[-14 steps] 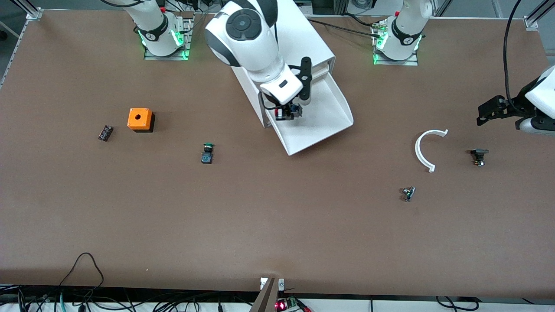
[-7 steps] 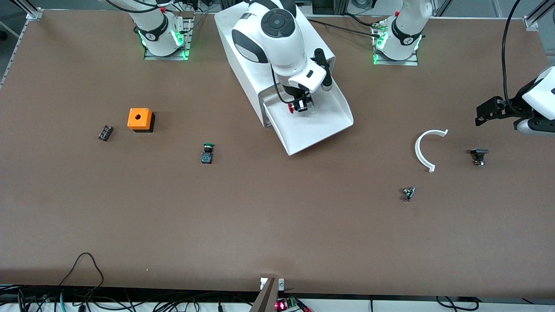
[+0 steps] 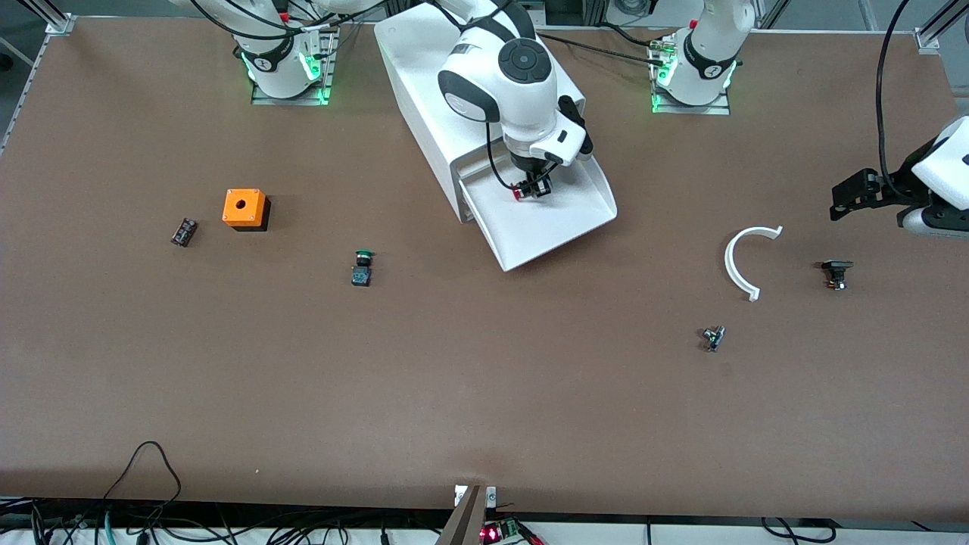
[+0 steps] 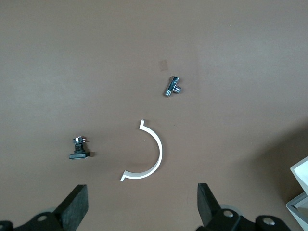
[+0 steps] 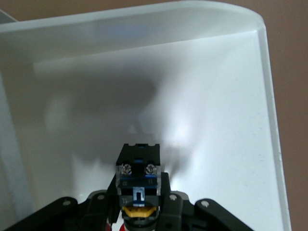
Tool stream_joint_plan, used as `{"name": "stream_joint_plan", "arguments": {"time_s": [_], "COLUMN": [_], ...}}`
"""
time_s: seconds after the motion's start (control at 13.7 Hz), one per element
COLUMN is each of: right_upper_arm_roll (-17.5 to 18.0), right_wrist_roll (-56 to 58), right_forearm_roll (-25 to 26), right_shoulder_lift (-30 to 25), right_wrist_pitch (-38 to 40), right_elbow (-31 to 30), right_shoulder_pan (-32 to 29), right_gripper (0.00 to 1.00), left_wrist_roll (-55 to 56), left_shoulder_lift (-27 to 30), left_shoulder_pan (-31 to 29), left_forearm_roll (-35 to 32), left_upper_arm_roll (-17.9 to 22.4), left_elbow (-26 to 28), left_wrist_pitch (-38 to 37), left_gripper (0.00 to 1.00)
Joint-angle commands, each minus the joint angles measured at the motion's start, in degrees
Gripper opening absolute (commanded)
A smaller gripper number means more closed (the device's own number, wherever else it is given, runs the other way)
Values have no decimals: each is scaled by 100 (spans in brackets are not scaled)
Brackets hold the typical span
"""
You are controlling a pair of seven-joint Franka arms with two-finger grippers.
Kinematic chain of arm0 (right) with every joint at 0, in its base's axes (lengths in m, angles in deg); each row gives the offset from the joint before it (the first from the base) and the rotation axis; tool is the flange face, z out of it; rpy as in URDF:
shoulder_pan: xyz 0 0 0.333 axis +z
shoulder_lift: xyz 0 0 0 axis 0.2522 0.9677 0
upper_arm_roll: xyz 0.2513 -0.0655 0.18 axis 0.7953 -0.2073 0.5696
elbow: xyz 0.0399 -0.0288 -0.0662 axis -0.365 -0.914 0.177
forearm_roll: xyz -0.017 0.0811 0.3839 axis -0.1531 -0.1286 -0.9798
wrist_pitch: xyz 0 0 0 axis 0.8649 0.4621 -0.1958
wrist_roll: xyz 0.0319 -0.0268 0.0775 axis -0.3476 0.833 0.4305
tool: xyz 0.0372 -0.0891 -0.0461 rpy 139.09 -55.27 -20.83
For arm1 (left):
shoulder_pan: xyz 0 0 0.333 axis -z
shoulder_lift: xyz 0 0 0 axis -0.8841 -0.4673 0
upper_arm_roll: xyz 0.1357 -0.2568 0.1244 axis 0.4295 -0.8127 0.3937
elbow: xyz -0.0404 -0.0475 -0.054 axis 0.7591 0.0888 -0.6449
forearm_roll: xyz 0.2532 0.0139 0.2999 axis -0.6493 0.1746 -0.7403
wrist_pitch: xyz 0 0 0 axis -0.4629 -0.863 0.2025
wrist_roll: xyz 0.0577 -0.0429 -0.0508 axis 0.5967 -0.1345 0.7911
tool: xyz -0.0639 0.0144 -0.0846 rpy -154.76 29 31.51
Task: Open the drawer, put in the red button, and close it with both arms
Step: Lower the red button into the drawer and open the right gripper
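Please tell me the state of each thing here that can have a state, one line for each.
drawer: pulled open from the cabinet.
red button: held over the open drawer, not yet released.
right gripper: shut on the red button.
left gripper: open, holding nothing, waits over the table.

The right arm's wrist hides most of the right pincer point(image 3: 534, 187) and part of the cabinet point(image 3: 424, 68). In the right wrist view the red button point(image 5: 138, 180) runs off the edge, its red cap barely showing. The left arm point(image 3: 935, 189) is cut by the frame edge. Small parts on the worktop point(image 3: 454, 393) are too tiny to identify.
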Motion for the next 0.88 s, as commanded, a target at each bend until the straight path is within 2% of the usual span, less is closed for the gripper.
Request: {"name": "stream_joint_plan", "arguments": {"time_s": [0.0,0.22,0.29,0.59,0.73,0.8], "right_upper_arm_roll": [-116,-431,-563,-1248,-1582,-1671], "right_wrist_roll": [-2,-204,-309,-757,-1204,-1537], "right_forearm_roll": [25,-203,-256,-266,-292,-457], "right_shoulder_lift": [4,-154,-207,-444,-611,-707], "right_wrist_pitch": [81,55,124,116,116,125], "right_elbow": [74,249,563,1032,1024,989], "right_shoulder_pan": [49,-21,-21,-21,-47,-108], "right_gripper": [99,100,100,100,100,100], "left_wrist_roll": [78,105,287,1981,2843,3265], "left_shoulder_lift": [-81,-204,-247,-660,-801,-828], "left_shoulder_pan": [27,96,114,333,562,589], "left_forearm_roll": [-312,-320,-321,-321,-312,-312], "left_upper_arm_roll": [-17,-51,-113,-657,-824,-991], "left_elbow": [-88,-141,-89,87,463,744], "left_wrist_pitch": [29,143,196,608,1125,1502], "left_gripper": [100,100,100,100,100,100]}}
